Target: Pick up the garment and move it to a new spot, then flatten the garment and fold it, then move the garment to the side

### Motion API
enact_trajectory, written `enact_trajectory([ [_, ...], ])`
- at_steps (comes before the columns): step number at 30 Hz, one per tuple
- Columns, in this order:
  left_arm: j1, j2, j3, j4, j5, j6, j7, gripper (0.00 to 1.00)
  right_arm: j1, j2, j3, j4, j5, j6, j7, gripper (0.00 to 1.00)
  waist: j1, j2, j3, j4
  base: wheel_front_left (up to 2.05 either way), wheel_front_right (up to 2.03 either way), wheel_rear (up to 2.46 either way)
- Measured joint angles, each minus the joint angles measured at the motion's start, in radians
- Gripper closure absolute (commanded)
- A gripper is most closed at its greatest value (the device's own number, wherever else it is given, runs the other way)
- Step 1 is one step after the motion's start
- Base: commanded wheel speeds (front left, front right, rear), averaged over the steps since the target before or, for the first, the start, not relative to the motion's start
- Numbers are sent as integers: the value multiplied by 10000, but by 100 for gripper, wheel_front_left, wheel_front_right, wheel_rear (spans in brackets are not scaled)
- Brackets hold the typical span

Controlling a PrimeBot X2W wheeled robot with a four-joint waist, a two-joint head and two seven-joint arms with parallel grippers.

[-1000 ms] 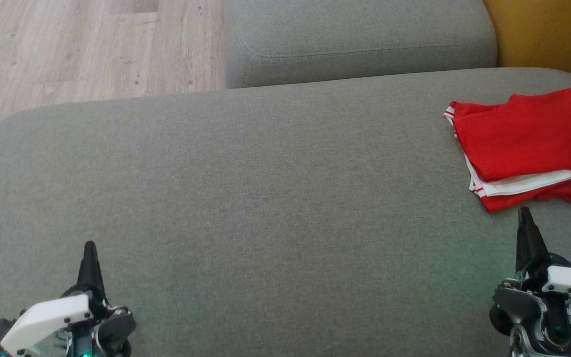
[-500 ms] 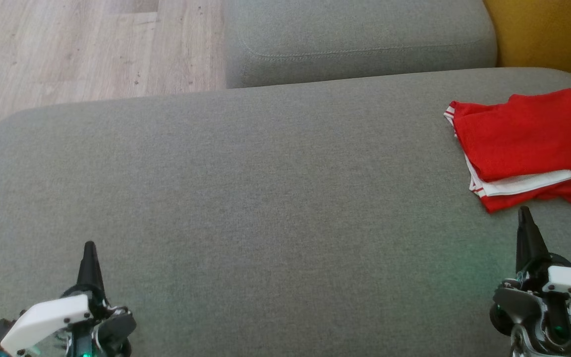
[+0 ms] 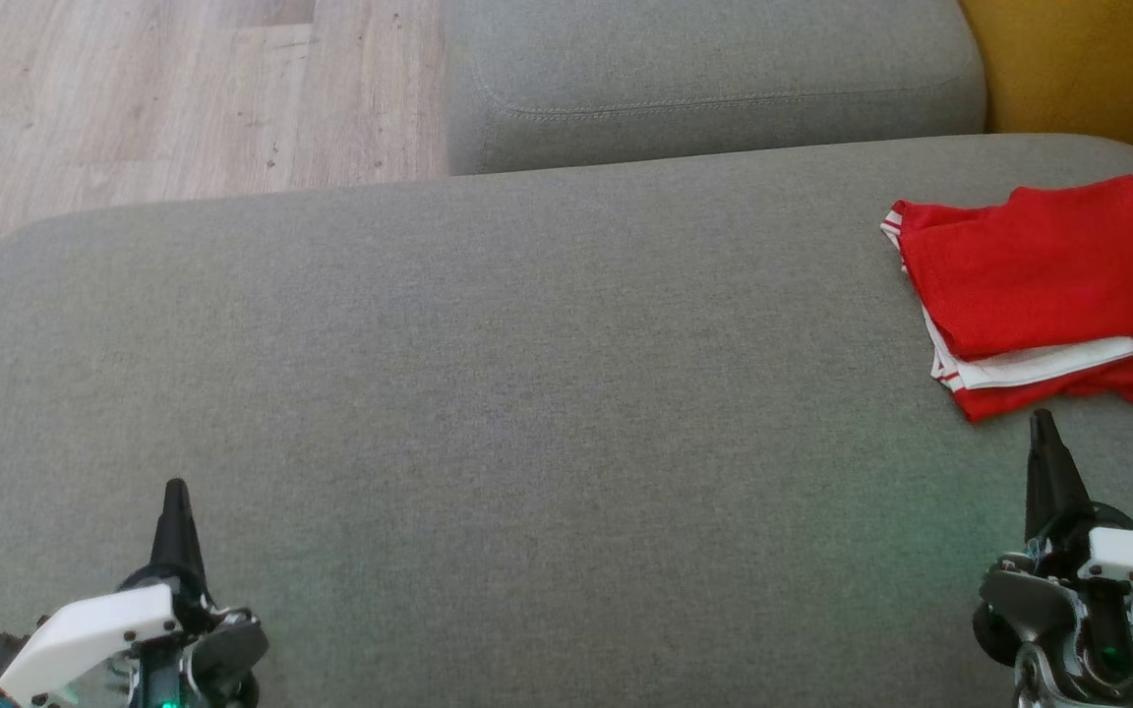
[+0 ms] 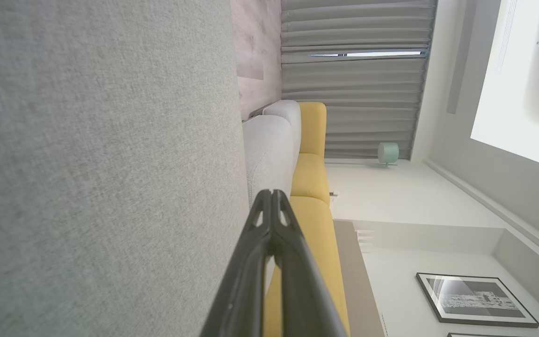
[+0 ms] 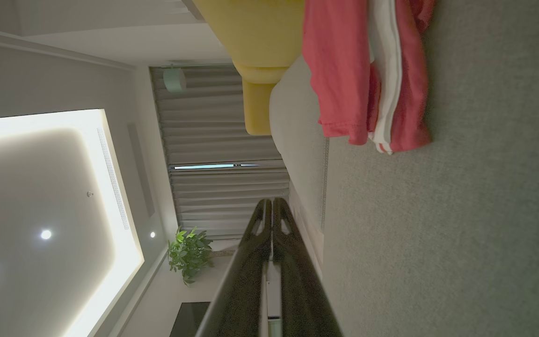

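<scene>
A folded red garment (image 3: 1048, 285) with white trim lies at the far right of the grey sofa seat (image 3: 488, 393), running off the head view's right edge. The right wrist view has the same garment (image 5: 367, 75) at its top, ahead of the fingers. My right gripper (image 3: 1043, 423) is shut and empty, its tip just below the garment's near edge and apart from it; its fingers (image 5: 272, 210) meet at the tip. At the lower left my left gripper (image 3: 174, 492) is shut and empty over bare cushion, fingers pressed together (image 4: 272, 199).
A second grey cushion (image 3: 704, 79) stands behind the seat. Wooden floor (image 3: 134, 98) lies at the upper left beyond the seat's rounded edge. A yellow sofa section (image 3: 1088, 69) stands at the upper right. A wide stretch of bare seat lies between the grippers.
</scene>
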Motion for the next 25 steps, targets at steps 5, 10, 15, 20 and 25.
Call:
enact_trajectory([
  [5,0,-19,40,0,0,0,10,100,0,2,-6,0,0,0,2,100,0,0,0,0,0,0,0],
  [10,0,-29,56,0,0,0,10,100,0,4,-15,0,-12,0,2,100,0,0,0,0,0,0,0],
  [15,0,-35,77,0,6,0,12,100,0,6,-35,0,-12,0,8,100,0,0,0,0,0,0,0],
  [20,0,-42,88,2,17,0,29,100,0,10,-52,0,-12,0,48,100,0,0,0,0,0,0,0],
  [25,0,-46,96,2,17,0,56,100,0,12,-65,0,-13,0,79,100,0,0,0,0,0,0,0],
])
